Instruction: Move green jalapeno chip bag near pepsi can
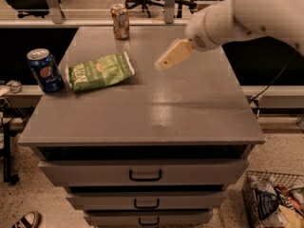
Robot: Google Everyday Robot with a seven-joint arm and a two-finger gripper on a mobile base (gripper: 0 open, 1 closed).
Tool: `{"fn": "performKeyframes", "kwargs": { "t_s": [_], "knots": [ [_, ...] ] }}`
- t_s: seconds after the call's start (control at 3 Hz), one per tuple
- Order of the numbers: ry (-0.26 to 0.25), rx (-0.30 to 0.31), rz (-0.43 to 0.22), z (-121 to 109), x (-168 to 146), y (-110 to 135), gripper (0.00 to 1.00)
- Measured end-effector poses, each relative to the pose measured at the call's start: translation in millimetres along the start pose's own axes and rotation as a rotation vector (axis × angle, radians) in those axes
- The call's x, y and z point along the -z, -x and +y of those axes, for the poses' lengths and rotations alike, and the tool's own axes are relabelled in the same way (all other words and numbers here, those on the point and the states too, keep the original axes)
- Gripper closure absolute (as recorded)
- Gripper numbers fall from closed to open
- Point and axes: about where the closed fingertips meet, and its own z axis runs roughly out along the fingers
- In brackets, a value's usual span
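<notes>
The green jalapeno chip bag (99, 71) lies flat on the left part of the grey cabinet top (190, 113), with white "Kettle" lettering showing. The dark blue pepsi can (44, 71) stands upright just left of the bag, close to its end. My gripper (164, 62) hangs above the cabinet top, to the right of the bag and clear of it, with nothing in it. The big white arm (251, 13) reaches in from the upper right.
An orange-brown and gold can (120, 21) stands at the back edge of the cabinet top. Drawers with dark handles (145, 175) face me below. A wire basket of packets (275, 201) sits on the floor at lower right. Office chairs stand behind.
</notes>
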Motion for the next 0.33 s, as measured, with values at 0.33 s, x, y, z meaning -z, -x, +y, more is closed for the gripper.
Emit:
{"fn": "performKeyframes", "kwargs": {
  "t_s": [0.33],
  "knots": [
    [-0.168, 0.031, 0.014, -64.3, 71.6, -48.6, 0.00]
  ]
}}
